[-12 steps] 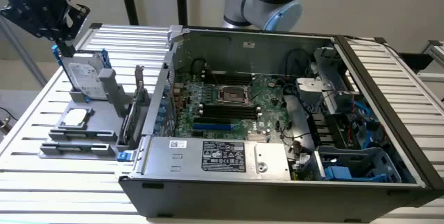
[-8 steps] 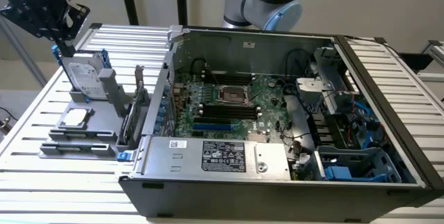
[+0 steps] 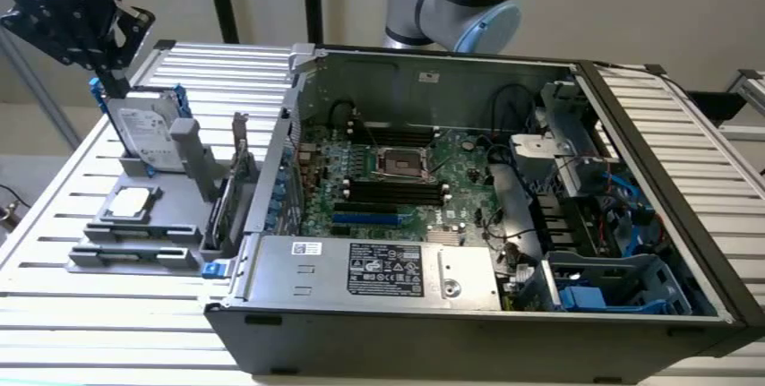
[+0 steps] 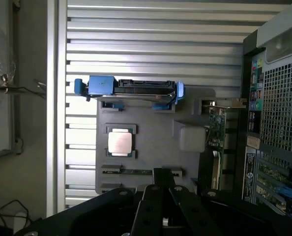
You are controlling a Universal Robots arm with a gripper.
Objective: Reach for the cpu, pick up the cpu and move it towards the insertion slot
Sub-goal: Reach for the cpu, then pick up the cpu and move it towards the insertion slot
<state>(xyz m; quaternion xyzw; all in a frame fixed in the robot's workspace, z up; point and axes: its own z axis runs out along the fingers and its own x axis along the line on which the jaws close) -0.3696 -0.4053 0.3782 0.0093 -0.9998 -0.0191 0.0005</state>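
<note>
The cpu (image 3: 132, 202) is a small silvery square chip lying flat in a grey fixture (image 3: 134, 252) on the slatted table, at the exterior view's left. In the wrist view the cpu (image 4: 120, 142) lies in its square recess, well below the camera. My black gripper (image 3: 111, 72) hangs high above the far left corner of the table, over the hard drive and apart from the chip. Its fingers (image 4: 156, 189) converge to a point with nothing between them. The insertion slot (image 3: 400, 164), a metal-framed square socket, sits on the motherboard inside the open computer case.
A silver hard drive with blue rails (image 3: 150, 135) stands upright in the fixture just behind the cpu. A card (image 3: 239, 180) stands beside the case wall (image 3: 281, 162). The power supply (image 3: 371, 270) and cables (image 3: 514, 216) crowd the case around the motherboard.
</note>
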